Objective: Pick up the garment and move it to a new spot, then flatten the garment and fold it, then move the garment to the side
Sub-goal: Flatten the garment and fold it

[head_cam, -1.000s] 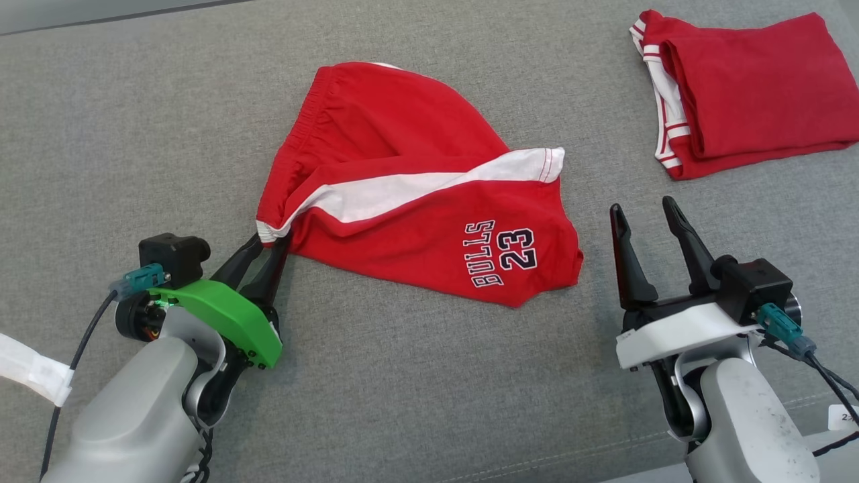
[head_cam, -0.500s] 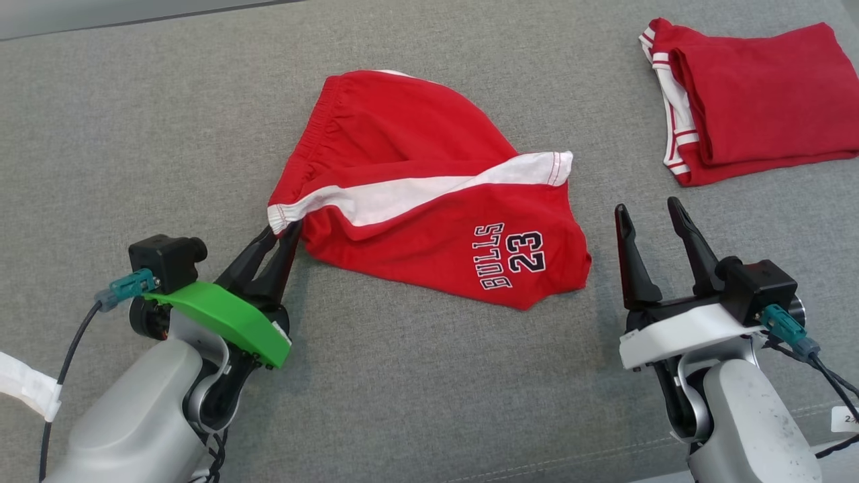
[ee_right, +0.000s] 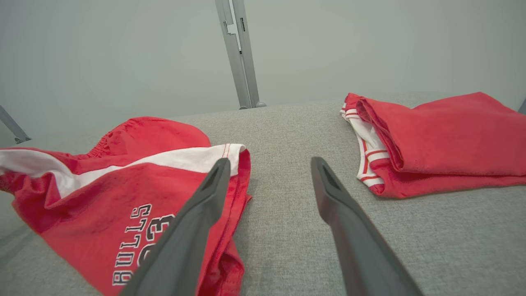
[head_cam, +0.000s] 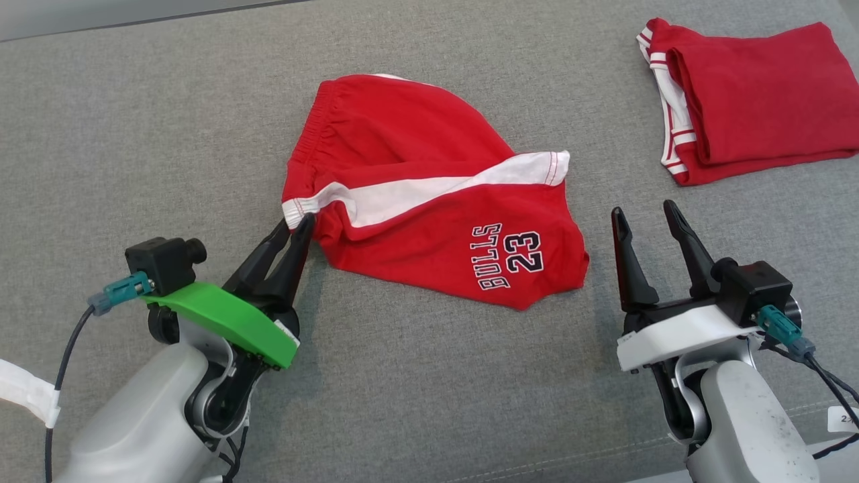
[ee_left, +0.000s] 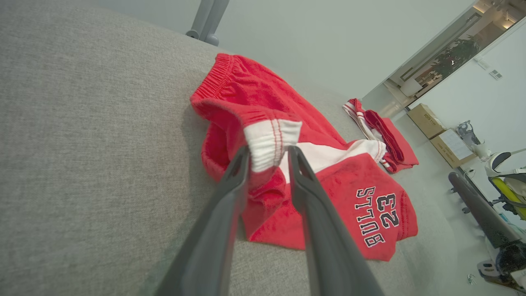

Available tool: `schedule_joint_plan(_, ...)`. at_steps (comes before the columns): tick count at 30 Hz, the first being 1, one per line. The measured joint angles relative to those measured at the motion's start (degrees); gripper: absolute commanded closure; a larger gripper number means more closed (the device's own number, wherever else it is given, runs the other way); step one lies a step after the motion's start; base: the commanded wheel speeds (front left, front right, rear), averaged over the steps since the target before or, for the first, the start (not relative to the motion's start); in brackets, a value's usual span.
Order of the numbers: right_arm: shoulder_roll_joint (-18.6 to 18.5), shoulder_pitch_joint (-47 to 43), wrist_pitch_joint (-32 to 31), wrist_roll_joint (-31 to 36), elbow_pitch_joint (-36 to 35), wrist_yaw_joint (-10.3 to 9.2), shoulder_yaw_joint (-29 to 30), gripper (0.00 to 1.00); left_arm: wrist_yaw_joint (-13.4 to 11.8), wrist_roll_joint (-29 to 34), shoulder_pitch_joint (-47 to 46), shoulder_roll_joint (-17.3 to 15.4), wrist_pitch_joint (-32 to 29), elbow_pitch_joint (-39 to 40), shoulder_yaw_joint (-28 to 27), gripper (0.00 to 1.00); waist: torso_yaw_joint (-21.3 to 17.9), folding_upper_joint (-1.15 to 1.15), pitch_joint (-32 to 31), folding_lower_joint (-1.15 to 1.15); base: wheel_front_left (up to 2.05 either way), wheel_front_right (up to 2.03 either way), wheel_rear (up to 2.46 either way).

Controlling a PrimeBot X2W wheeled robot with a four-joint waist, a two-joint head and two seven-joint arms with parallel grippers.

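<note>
**The left tool [head_cam: 297,219] pinches the red fabric shorts [head_cam: 402,134]**

The shorts, with a white side stripe and a "BULLS 23" print, lie crumpled mid-way across the grey fabric-covered bench [head_cam: 134,134]. The left tool is nearly closed on their white cuff at the left edge. The right tool [head_cam: 641,208] stands spread wide and empty, just right of the shorts. A folded red-and-white garment [head_cam: 751,94] lies far right.

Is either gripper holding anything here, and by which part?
The left gripper pinches the red shorts with white side stripe by a white-banded hem corner; the open right gripper holds nothing.
</note>
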State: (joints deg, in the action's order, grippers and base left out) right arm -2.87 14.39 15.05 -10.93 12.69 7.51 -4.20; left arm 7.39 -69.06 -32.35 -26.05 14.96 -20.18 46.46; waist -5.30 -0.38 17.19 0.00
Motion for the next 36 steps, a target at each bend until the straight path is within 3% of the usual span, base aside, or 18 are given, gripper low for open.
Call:
schedule_joint_plan(10,0.0,0.1,0.0,0.0,0.3,0.0,-0.1,0.0,0.0,-0.4,-1.3,1.9,0.1,-4.0,0.7,0.68,-0.5,0.0,-0.1,0.0,0.0,0.0,0.0)
schedule_joint_plan(13,0.0,0.1,0.0,0.0,0.4,0.0,-0.2,0.0,0.0,0.3,-1.9,3.6,0.1,-5.1,-2.0,0.75,-0.6,0.0,-0.3,0.0,0.0,0.0,0.0)
schedule_joint_plan(16,0.0,0.1,0.0,0.0,0.6,0.0,-0.3,0.0,0.0,1.6,-2.0,4.4,0.2,-5.7,-3.0,1.0,-0.5,0.0,-0.4,0.0,0.0,0.0,0.0)
schedule_joint_plan(25,0.0,4.6,-0.1,1.2,6.7,0.0,0.8,0.0,0.0,7.7,2.4,5.9,0.2,-4.1,-8.9,1.0,0.8,0.0,-1.1,0.0,0.0,0.0,0.0)
schedule_joint_plan(36,-0.1,16.3,-7.8,-3.2,19.7,0.0,-3.5,0.0,0.0,14.6,6.5,9.4,0.2,-5.9,-11.4,1.0,4.5,0.0,-1.6,0.0,0.0,0.0,0.0)
